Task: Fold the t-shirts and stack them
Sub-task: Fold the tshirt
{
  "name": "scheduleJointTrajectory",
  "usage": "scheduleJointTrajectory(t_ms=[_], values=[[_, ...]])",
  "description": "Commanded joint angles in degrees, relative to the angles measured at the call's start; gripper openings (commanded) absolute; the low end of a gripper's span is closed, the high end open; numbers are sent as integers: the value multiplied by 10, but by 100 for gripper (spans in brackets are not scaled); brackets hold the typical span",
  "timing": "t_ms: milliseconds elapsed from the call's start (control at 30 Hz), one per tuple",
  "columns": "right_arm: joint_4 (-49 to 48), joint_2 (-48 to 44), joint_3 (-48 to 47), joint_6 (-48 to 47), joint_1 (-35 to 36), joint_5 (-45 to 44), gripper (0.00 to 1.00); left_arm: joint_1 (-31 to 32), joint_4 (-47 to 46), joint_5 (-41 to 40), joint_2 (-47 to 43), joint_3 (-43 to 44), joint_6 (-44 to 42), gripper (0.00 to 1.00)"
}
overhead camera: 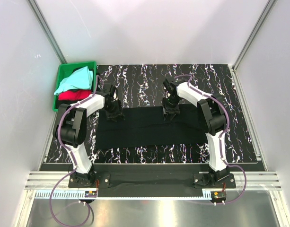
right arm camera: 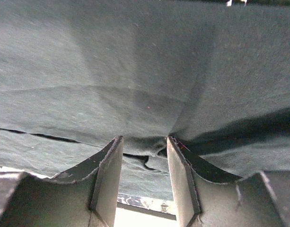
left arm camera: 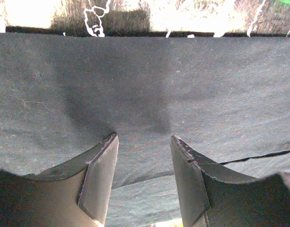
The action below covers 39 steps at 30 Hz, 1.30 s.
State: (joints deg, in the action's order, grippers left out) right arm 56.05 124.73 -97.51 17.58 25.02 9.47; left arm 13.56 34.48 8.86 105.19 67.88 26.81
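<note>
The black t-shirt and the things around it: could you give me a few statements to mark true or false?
1. The black t-shirt lies spread on the table. True.
2. The green crate is empty. False: an aqua t-shirt and a red one are in it.
3. The left hand and the right hand are both over the black t-shirt. True.
4. The crate stands at the table's right side. False: it is at the far left corner.

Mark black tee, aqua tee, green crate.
Flat black cloth t-shirt point(overhead camera: 149, 130), top view, middle of the folded panel.
Pale aqua cloth t-shirt point(overhead camera: 76, 81), top view, middle of the bunched cloth.
Green plastic crate point(overhead camera: 64, 71), top view, bare far-left corner.
</note>
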Motion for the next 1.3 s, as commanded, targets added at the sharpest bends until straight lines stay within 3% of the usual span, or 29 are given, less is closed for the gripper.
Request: scheduleJointTrajectory(t_ms=[0,367,533,633,667,700,800,1033,1167,1267], values=[[0,-15,15,-14,-1,-2,50,-6,-10,8,-7,-10,-11,54],[-56,-107,125,46,-2,86,51,-9,-13,5,-13,-18,-22,54],[-68,-174,138,61,-7,112,57,-9,-13,1,-42,-20,-29,54],[-67,-222,136,73,-28,90,62,-8,-13,2,-58,-22,-29,54],[-67,-242,140,80,-36,74,70,-9,-13,3,-62,-26,-26,54],[-67,-251,143,90,-45,54,71,-7,-13,5,-68,-27,-26,54],[-69,-273,165,169,-89,-29,73,-5,-13,5,-82,-33,-22,54],[-111,-278,201,265,-135,-24,72,13,-20,33,-106,-33,-10,53],[-112,-288,216,210,-196,3,72,60,-80,138,-122,-28,-7,54],[-105,-314,254,116,-239,6,73,102,-134,160,-114,-7,11,69]])
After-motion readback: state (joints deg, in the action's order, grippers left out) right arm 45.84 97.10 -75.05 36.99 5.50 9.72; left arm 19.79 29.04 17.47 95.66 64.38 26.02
